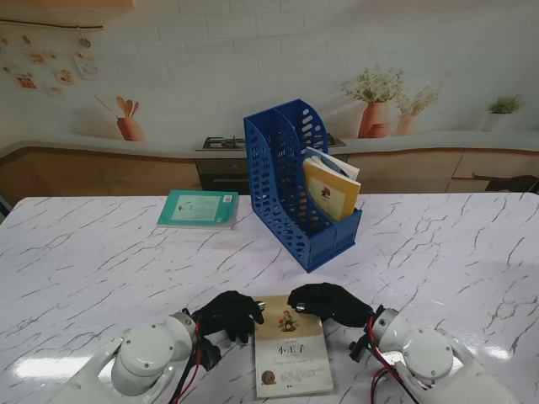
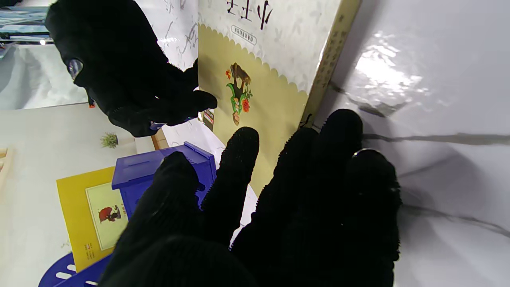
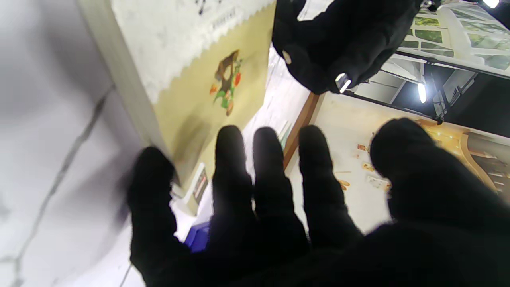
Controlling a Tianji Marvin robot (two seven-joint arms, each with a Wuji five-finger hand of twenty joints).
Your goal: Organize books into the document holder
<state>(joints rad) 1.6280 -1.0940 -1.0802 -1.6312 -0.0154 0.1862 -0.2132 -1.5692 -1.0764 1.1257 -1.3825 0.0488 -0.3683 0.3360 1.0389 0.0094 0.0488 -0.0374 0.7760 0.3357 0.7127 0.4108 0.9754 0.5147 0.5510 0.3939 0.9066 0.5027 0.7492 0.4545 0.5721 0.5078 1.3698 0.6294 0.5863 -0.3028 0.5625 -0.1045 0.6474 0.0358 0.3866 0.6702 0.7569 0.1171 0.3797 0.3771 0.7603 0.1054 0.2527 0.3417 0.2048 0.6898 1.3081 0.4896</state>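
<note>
A beige and white book (image 1: 292, 358) lies flat on the marble table (image 1: 101, 278), close to me. My left hand (image 1: 229, 314), in a black glove, rests at the book's far left corner with its fingers spread, holding nothing. My right hand (image 1: 330, 303) reaches over the far right corner, fingers also apart. In the left wrist view the book (image 2: 255, 71) lies just beyond the left hand (image 2: 279, 207). In the right wrist view the right hand (image 3: 279, 223) reaches over the edge of the book (image 3: 187, 79). The blue document holder (image 1: 290, 181) stands farther back, with a yellow book (image 1: 330, 192) leaning inside.
A teal book (image 1: 199, 208) lies flat on the table, to the left of the holder. Behind the yellow book a second, white-edged book (image 1: 337, 164) sits in the holder. A kitchen backdrop stands behind the table's far edge.
</note>
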